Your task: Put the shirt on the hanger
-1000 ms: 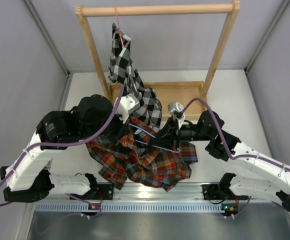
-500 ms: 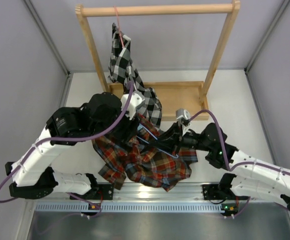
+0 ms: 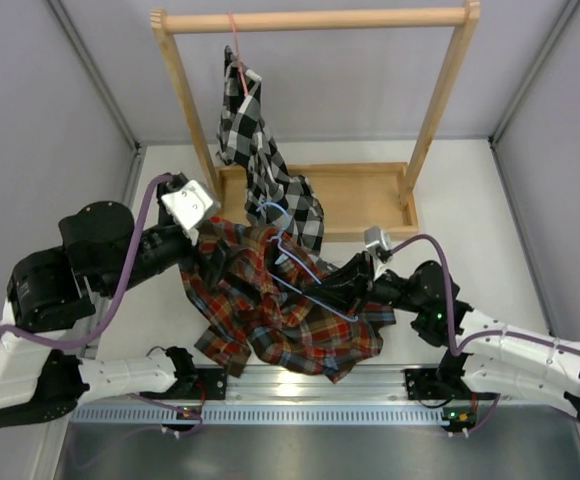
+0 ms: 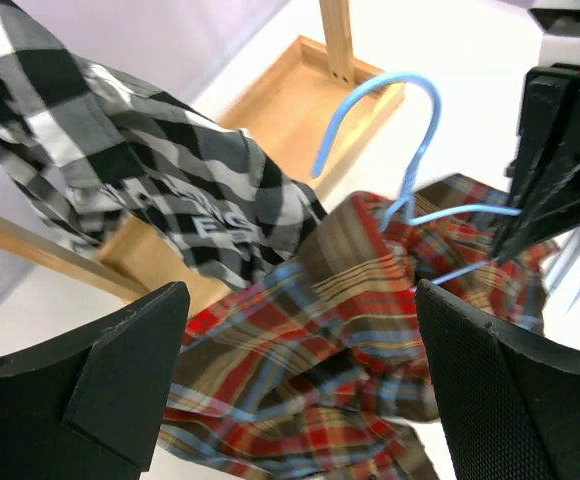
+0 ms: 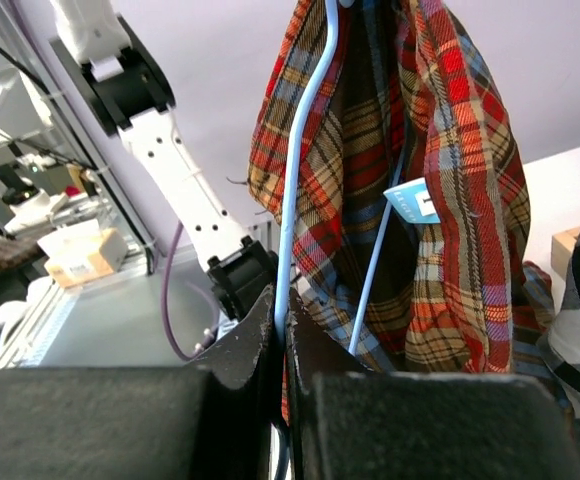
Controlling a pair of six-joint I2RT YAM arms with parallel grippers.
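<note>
The plaid shirt [image 3: 290, 320] hangs in a bunch over the light-blue hanger [image 3: 275, 215], whose hook sticks up out of the fabric. My right gripper [image 3: 322, 294] is shut on the hanger's wire from the right. In the right wrist view the wire [image 5: 305, 180] runs up from between the shut jaws of the right gripper [image 5: 286, 335] into the shirt [image 5: 450, 200]. My left gripper [image 3: 220, 265] stands open at the shirt's left edge. In the left wrist view its wide-apart fingers [image 4: 80, 390] frame the shirt [image 4: 350, 340] and the hook [image 4: 415, 110], holding nothing.
A black-and-white checked shirt [image 3: 260, 160] hangs from a pink-red hanger [image 3: 235, 50] on the wooden rack [image 3: 310, 20], just behind the plaid shirt. The rack's wooden base tray [image 3: 360, 195] lies behind the grippers. Grey walls close in left and right.
My left gripper opened, let go of the shirt and drew back to the left. My right gripper stayed almost in place with the hanger; the hook now shows above the fabric.
</note>
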